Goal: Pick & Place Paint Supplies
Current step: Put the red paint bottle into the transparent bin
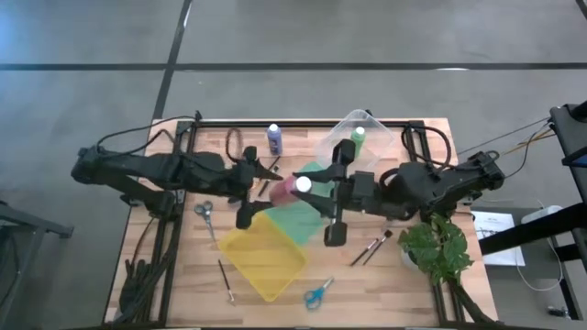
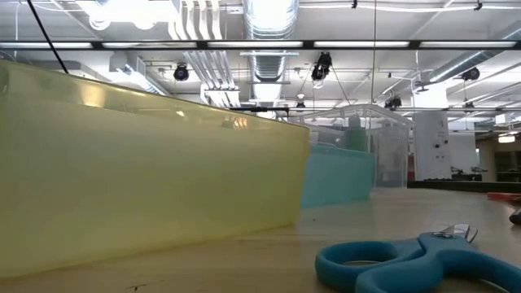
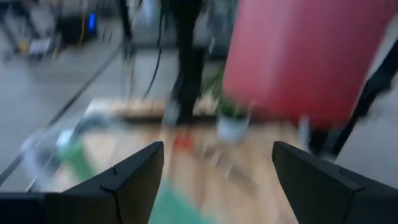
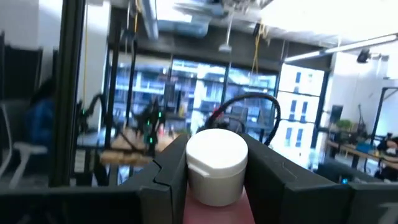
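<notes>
My right gripper (image 1: 312, 190) (image 4: 214, 177) is shut on the pink-red paint bottle (image 1: 284, 190) with a white cap (image 4: 217, 160), held above the green bin (image 1: 295, 218). My left gripper (image 1: 266, 191) (image 3: 217, 165) is open and empty just left of the bottle, whose red body (image 3: 298, 62) shows close ahead of its fingers and above them. The blue-purple bottle (image 1: 274, 139) stands on the table at the far side. The green bottle (image 1: 357, 136) stands in the clear bin (image 1: 371, 128). My right gripper pinches the bottle's white cap (image 4: 214, 208) between its two fingers. The fingers come level from the table's right side. The bottle is lifted clear, its cap up.
A yellow bin (image 1: 261, 257) (image 2: 146, 171) lies near the front. Blue scissors (image 1: 318, 293) (image 2: 407, 260) lie by the near edge and grey scissors (image 1: 204, 211) at the left. Brushes (image 1: 371, 247) (image 1: 225, 280) lie on the table. A potted plant (image 1: 438, 246) stands at the right.
</notes>
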